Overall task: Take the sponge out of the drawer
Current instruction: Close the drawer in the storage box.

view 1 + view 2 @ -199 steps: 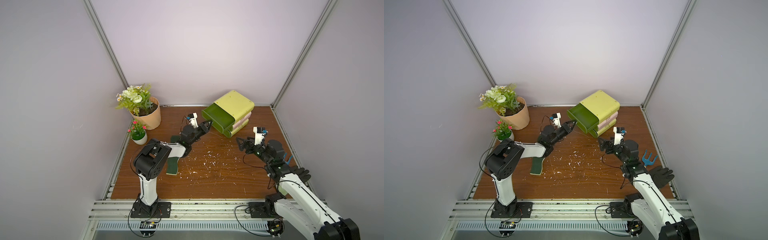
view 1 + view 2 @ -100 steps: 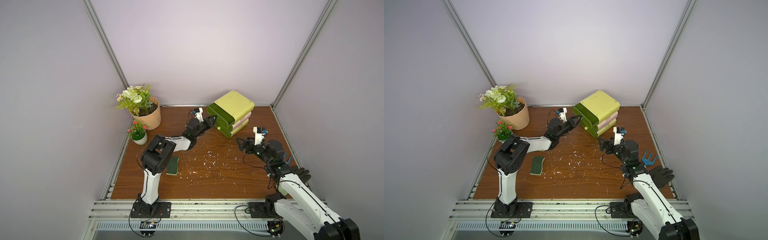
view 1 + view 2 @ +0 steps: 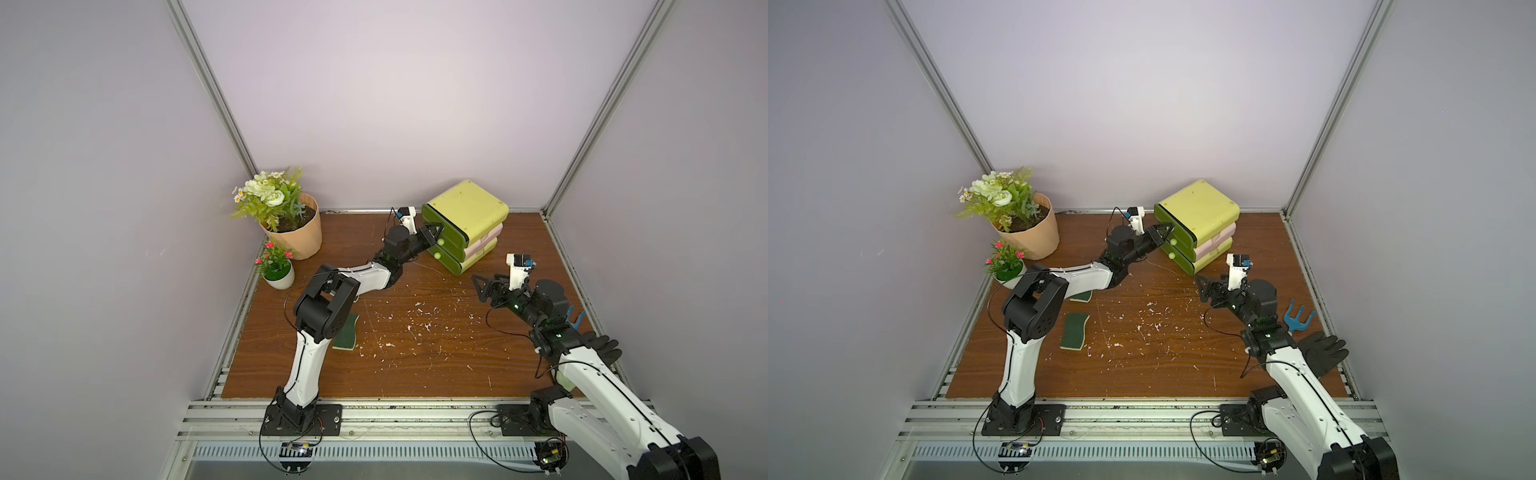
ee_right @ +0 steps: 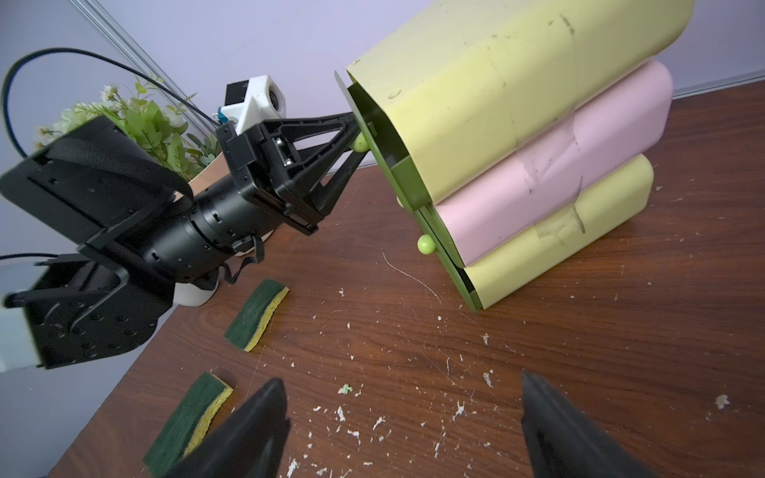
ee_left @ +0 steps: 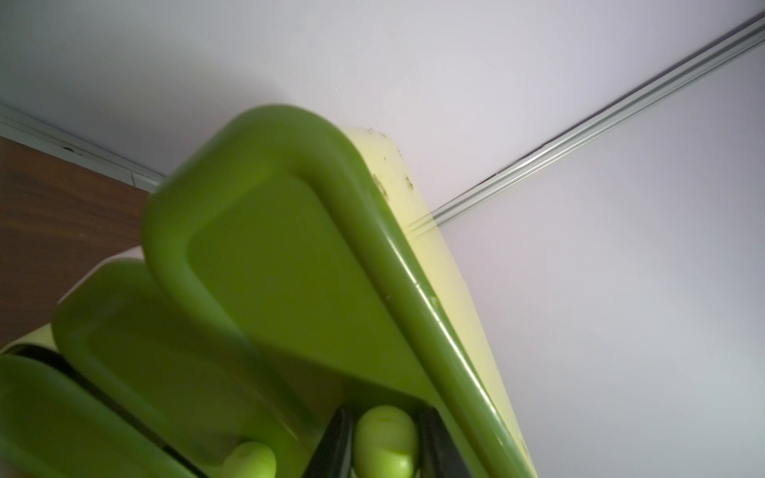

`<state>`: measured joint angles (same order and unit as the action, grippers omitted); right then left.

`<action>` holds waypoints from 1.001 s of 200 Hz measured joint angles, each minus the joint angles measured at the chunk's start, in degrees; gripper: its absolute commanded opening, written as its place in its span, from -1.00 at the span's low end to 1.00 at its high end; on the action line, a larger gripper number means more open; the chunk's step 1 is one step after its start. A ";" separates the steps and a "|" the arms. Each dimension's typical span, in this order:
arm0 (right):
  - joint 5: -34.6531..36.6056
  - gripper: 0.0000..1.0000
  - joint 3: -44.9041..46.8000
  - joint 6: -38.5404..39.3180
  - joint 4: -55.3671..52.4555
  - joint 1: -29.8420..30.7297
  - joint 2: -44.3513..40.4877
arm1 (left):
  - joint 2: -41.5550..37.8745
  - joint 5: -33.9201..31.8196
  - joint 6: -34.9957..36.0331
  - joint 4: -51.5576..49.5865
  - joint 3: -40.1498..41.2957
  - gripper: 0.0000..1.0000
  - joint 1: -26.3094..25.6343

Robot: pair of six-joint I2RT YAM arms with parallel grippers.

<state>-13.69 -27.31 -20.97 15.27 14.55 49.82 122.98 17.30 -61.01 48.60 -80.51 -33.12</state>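
**Top drawer going shut, sponges already out**

A second ago the top drawer [image 4: 397, 174] stood wide open; now it's nearly shut, so extraction looks done to me. Left to right in a top view: two plants [image 3: 1013, 212], two sponges [image 3: 1074, 331] on the table [image 3: 1163, 365] left of centre, my left gripper [image 3: 1165, 232] pinching the top knob [image 5: 385, 438], three drawers [image 3: 1214, 245], right gripper [image 4: 403, 389] spread, empty.

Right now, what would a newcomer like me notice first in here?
The yellow and pink drawer unit at the back of the wooden table stands out, with the left gripper shut on the green knob of the top drawer. Two green sponges lie on the table near the left arm, while the right gripper hangs open above white crumbs.
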 measured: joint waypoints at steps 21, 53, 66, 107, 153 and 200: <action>-0.02 0.83 0.00 0.02 0.00 0.00 0.00 | 1.29 0.00 0.15 -1.22 -2.16 -0.48 -0.22; -0.02 0.83 0.00 0.02 0.00 0.00 0.00 | 2.60 -0.39 0.17 -2.62 -4.98 -0.40 -0.57; -0.02 0.83 0.00 0.02 0.00 0.00 0.00 | 3.13 -0.52 0.26 -2.71 -5.70 -0.28 -0.59; -0.02 0.83 0.00 0.02 0.00 0.00 0.00 | 3.63 -1.29 0.92 -3.41 -6.05 0.18 -0.59; -0.02 0.83 0.00 0.02 -0.02 0.00 0.00 | 1.75 -2.78 0.55 -0.52 0.68 0.36 -0.81; -0.02 0.83 0.00 0.02 0.00 0.02 0.00 | -1.95 -4.57 -1.11 3.17 9.35 0.36 -0.98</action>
<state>-13.72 -27.31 -20.95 15.27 14.57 49.82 121.03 12.73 -62.13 51.77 -71.16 -34.11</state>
